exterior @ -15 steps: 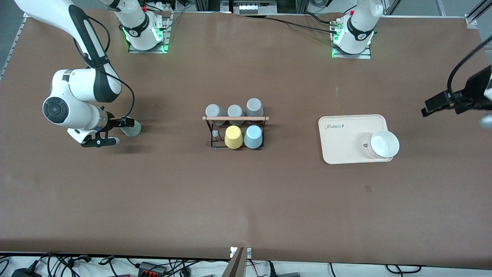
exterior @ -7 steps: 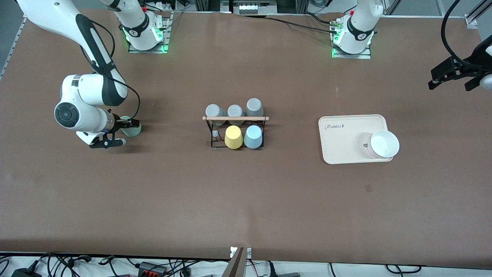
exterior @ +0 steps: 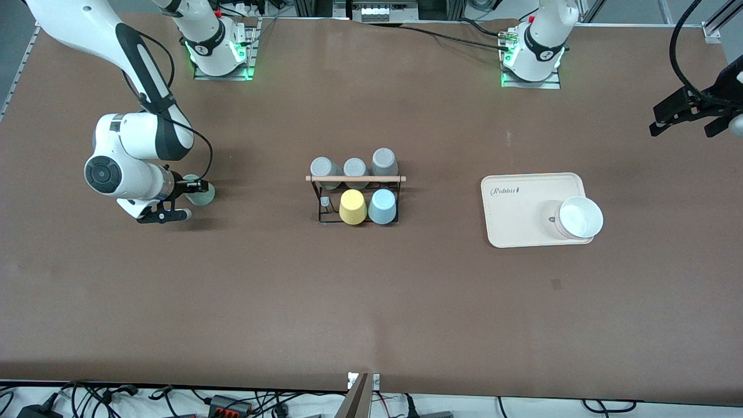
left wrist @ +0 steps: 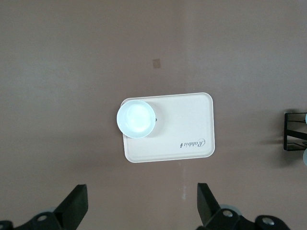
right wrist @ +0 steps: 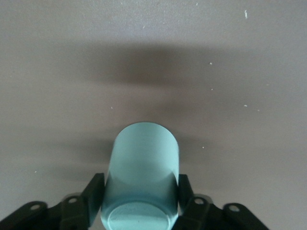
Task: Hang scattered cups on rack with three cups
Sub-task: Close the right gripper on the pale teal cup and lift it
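The pale sage-green cup (exterior: 202, 196) stands upside down near the right arm's end of the table. My right gripper (exterior: 188, 200) is closing on the green cup (right wrist: 142, 177), one finger on each side, base toward the wrist camera. The light blue cup (exterior: 382, 206) sits upside down on the black wire rack (exterior: 323, 219), beside the yellow cup (exterior: 352, 207). Three grey cups (exterior: 354, 168) fill the row behind the wooden dowel (exterior: 355, 179). One peg (exterior: 325, 202) is bare. My left gripper (exterior: 688, 119) is open and empty, high over the left arm's end of the table; in the left wrist view (left wrist: 141, 211) its fingers stand wide apart.
A beige tray (exterior: 522, 203) lies between the rack and the left arm's end, with a white mug (exterior: 579, 217) on its corner. The tray (left wrist: 184, 129), the mug (left wrist: 136, 118) and the rack's edge (left wrist: 293, 136) show in the left wrist view.
My right gripper came down around the green cup and is now closing on it. My left gripper pulled up and away from the tray toward the table's end, then nearly stopped.
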Robot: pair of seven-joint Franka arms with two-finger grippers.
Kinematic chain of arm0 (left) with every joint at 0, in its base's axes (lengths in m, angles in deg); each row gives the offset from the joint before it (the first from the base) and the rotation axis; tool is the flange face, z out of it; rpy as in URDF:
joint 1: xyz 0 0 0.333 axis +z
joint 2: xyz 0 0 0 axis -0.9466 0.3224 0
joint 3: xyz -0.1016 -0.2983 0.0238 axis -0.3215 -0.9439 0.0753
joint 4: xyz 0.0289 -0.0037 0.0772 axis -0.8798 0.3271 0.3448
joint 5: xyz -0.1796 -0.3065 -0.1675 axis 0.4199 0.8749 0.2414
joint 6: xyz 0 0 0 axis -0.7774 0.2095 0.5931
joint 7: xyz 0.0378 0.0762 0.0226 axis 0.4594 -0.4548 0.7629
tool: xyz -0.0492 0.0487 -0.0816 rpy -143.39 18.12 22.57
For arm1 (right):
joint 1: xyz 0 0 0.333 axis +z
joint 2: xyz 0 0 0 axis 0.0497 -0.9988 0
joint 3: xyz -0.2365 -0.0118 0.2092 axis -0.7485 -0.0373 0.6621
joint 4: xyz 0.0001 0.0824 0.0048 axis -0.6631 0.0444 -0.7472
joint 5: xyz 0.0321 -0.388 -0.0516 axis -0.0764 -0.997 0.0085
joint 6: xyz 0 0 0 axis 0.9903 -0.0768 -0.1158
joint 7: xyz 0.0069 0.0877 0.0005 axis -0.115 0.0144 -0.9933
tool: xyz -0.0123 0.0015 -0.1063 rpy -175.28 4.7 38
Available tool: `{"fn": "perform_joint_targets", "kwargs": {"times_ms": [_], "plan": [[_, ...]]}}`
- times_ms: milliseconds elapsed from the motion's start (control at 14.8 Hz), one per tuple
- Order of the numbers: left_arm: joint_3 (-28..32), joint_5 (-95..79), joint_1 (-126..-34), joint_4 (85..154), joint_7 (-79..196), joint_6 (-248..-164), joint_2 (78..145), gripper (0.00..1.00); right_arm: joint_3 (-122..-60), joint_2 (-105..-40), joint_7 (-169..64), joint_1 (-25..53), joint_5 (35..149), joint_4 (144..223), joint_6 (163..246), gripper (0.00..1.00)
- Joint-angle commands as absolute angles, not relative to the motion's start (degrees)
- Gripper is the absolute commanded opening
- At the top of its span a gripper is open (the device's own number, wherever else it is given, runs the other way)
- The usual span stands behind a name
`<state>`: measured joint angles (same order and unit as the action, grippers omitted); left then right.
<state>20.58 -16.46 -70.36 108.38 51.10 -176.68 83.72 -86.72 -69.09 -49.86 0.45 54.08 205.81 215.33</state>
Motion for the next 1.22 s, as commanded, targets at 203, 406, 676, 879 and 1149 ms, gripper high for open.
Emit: {"fn": "perform_joint_targets", "kwargs": {"times_ms": [203,406,676,879,1149], "plan": [[20.84,-17.21,-70.67,103.70,51.86,-176.79,86.21,1.00,-86.53,-67.61,-48.79,2.15,54.20,198.38,203.93,0.21],[20.84,-17.12,-70.58,103.61,51.95,-175.13,85.95,1.00,-86.62,-68.49,-48.70,5.49,54.47,186.25,193.46,0.19],[20.49,-17.21,-70.49,103.53,51.42,-172.66,85.42,1.00,-86.62,-72.00,-48.71,9.62,58.05,176.04,191.41,0.18],[20.76,-17.39,-70.14,100.99,50.98,-172.57,85.33,1.00,-86.62,-75.08,-40.04,13.66,61.77,169.71,191.32,0.18],[20.84,-16.60,-69.70,99.40,51.07,-171.87,85.42,1.00,-86.71,-76.05,-25.18,21.92,61.41,167.16,191.41,0.18]]}}
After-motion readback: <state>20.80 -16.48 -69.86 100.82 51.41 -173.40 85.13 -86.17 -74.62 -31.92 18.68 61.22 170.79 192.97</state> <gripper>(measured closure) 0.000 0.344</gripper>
